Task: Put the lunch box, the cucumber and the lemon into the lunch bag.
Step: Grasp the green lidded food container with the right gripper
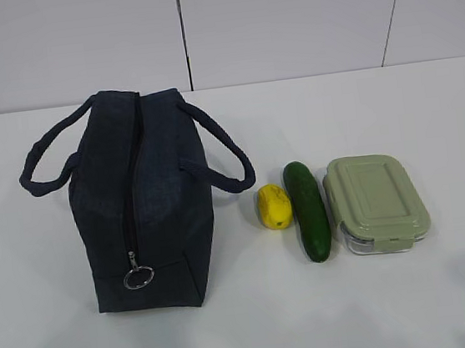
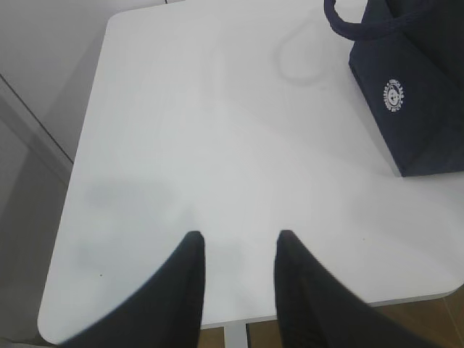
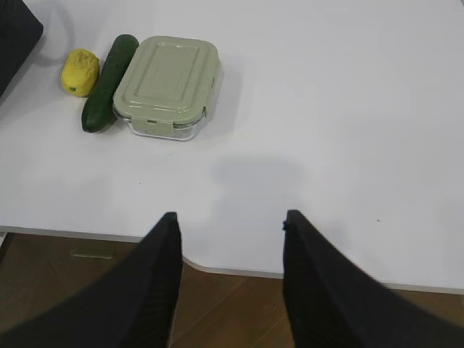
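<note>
Lunch bag (image 1: 139, 205) of dark navy fabric stands upright on the left part of the white worktop (image 1: 426, 101), its top zipper (image 1: 130, 181) running toward the camera and looking closed, with a metal ring pull (image 1: 138, 277) hanging at the near end. Its two loop handles (image 1: 222, 154) droop out to either side. In the left wrist view one side of the bag shows a small round white logo (image 2: 393, 95).

To the right of the bag, set apart from it, three things lie in a row. First comes the lemon (image 1: 274, 206), small and bright yellow (the nearest of the three to the bag, just off the tip of one handle). Just beside it lies the cucumber (image 1: 308, 211), dark green and smooth, lengthwise toward the camera. Against its other side sits the lunch box (image 1: 376, 203), a clear container with a pale sage-green lid that is on; whether box and cucumber quite touch I cannot tell.

Neither arm appears in the exterior view. The left pincer (image 2: 238, 239) hangs above bare worktop near the front edge, jaws partly apart and empty, the bag well off to its right. The right pincer (image 3: 230, 217) hovers over the front edge of the worktop, jaws spread fairly wide and empty, the three items far from it.
</note>
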